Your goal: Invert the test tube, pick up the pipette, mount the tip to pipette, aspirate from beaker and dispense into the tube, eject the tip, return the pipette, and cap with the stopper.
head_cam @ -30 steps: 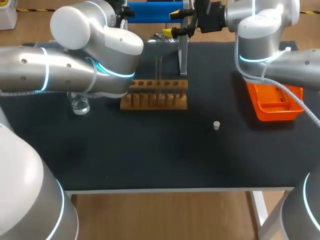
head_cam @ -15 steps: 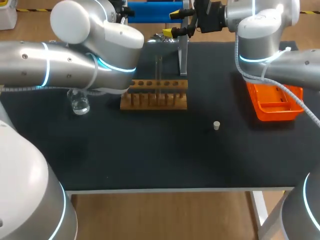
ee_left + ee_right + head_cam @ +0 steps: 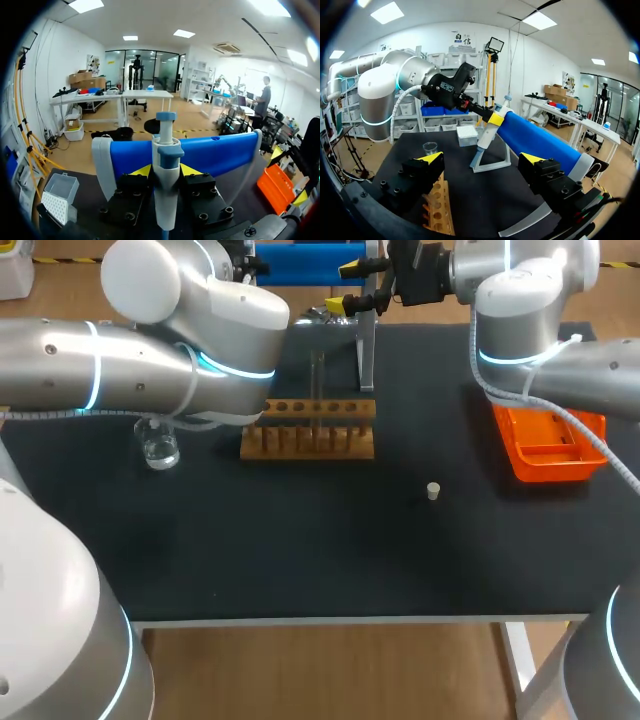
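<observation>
At far-middle of the desk (image 3: pixel 300 540): pipette (image 3: pixel 165 145) sits on its stand (image 3: pixel 490 162), long axis close to upright with a slight lean. Left pincer (image 3: pixel 165 171) is right on it. It comes in roughly level from the near side, yellow tips against the body on both sides just under the head, so I read it as clamped on the pipette. Left elbow is hiked high over the left half of the desk, forearm running across to the stand.

My read: step in hand is the return. Next move wants the left pincer to open, leave the pipette on the stand and back away. The tip box (image 3: pixel 57 195) sits left of the stand. Risk: pulling sideways before it lets go could drag the stand.

Right pincer (image 3: pixel 483 158): wide open, nothing in it, parked right of the stand, facing left over the rack (image 3: pixel 310 435). Left arm owns this one.

Test tube (image 3: pixel 318 390) stands upright in the rack. Beaker (image 3: pixel 159 450) is left of the rack. Stopper (image 3: pixel 433 491) lies loose to the rack's near right, with the orange tray (image 3: pixel 550 445) further right.
</observation>
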`<state>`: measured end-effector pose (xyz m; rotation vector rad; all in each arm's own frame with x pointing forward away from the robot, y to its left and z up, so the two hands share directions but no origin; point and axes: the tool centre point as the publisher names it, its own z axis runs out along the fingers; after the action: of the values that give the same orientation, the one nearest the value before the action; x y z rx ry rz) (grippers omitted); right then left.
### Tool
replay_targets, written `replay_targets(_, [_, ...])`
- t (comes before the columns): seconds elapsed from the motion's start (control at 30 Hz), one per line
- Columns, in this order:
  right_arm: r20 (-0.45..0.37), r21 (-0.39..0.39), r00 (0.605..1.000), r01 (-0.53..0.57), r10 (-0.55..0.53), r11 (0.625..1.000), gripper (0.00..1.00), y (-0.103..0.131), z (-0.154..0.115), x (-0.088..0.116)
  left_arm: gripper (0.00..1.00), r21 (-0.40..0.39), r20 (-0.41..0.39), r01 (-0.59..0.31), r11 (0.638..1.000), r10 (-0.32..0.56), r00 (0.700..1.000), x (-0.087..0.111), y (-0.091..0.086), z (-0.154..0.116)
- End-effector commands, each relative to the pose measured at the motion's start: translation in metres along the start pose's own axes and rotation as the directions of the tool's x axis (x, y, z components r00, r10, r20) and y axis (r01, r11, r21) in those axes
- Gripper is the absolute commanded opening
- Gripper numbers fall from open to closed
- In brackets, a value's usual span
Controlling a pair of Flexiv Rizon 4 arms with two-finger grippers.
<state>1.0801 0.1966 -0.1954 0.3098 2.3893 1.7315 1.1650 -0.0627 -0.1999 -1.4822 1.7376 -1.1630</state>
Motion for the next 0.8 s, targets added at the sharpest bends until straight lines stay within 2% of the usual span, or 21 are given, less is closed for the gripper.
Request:
replay_targets(0.03, [0.001, 0.003, 1.000, 0.000, 0.000, 1.000, 1.00, 0.001, -0.001, 0.000, 0.00, -0.011, -0.004, 0.002, 1.000, -0.002, 1.000, -0.001, -0.002, 0.000])
replay_targets(0.17, [0.001, 0.003, 1.000, 0.000, 0.000, 1.000, 1.00, 0.001, -0.001, 0.000, 0.00, -0.019, -0.004, 0.011, 1.000, -0.011, 1.000, -0.001, -0.001, 0.000])
replay_targets(0.2, [0.001, 0.003, 1.000, 0.000, 0.000, 1.000, 1.00, 0.001, -0.001, 0.000, 0.19, -0.020, -0.005, 0.011, 1.000, -0.012, 1.000, -0.001, -0.001, 0.000])
replay_targets(0.23, [0.001, 0.003, 1.000, 0.000, 0.000, 1.000, 1.00, 0.001, -0.001, 0.000, 0.43, -0.022, -0.007, 0.012, 1.000, -0.012, 1.000, 0.000, -0.001, 0.000])
replay_targets(0.27, [0.001, 0.003, 1.000, 0.000, 0.000, 1.000, 1.00, 0.001, -0.001, 0.000, 0.75, -0.022, -0.008, 0.013, 1.000, -0.013, 1.000, 0.000, -0.001, 0.000])
replay_targets(0.3, [0.001, 0.003, 1.000, 0.000, 0.000, 1.000, 1.00, 0.001, -0.001, 0.000, 0.98, -0.022, -0.010, 0.013, 1.000, -0.013, 1.000, 0.001, -0.001, 0.000])
replay_targets(0.8, [0.001, 0.003, 1.000, 0.000, 0.000, 1.000, 1.00, 0.001, -0.001, 0.000, 1.00, 0.019, -0.010, -0.007, 1.000, 0.007, 1.000, 0.012, -0.018, -0.022])
